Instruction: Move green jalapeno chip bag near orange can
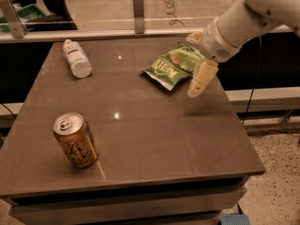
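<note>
The green jalapeno chip bag lies crinkled on the brown table, at the far right. The orange can stands upright near the front left, far from the bag. My gripper comes in from the right on a white arm and hovers at the bag's right end. It is open, with one cream finger hanging in front of the bag and the other behind it. It holds nothing.
A clear plastic water bottle lies on its side at the far left of the table. A glass partition with metal posts runs behind the table. The table's right edge drops to a speckled floor.
</note>
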{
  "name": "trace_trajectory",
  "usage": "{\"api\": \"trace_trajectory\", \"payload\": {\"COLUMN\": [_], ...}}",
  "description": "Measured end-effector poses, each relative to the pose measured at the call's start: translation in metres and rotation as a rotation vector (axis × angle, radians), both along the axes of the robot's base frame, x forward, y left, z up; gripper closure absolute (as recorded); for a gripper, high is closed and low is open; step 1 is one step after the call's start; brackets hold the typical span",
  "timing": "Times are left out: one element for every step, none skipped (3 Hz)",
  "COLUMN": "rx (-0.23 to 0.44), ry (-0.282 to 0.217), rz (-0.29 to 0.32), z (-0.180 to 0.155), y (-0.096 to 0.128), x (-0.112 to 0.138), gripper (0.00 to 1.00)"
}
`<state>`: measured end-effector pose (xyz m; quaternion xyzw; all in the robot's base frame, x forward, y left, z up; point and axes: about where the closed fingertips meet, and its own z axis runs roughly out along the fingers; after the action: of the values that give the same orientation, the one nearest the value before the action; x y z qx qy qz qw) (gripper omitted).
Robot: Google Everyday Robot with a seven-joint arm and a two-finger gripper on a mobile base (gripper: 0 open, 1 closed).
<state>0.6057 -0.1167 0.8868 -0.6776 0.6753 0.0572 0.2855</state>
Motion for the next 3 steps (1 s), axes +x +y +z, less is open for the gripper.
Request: {"api": "trace_trajectory", "payload": {"rx": [0.001, -0.023, -0.062], "ry": [-0.011, -0.009, -0.006], "rz": [0.013, 0.002, -0.014], "z": [-0.021, -0.036, -0.041], "y": [0.013, 0.018, 0.013], "x": [0.053, 0.091, 0.11], "gripper": [0.0, 0.16, 0.4]}}
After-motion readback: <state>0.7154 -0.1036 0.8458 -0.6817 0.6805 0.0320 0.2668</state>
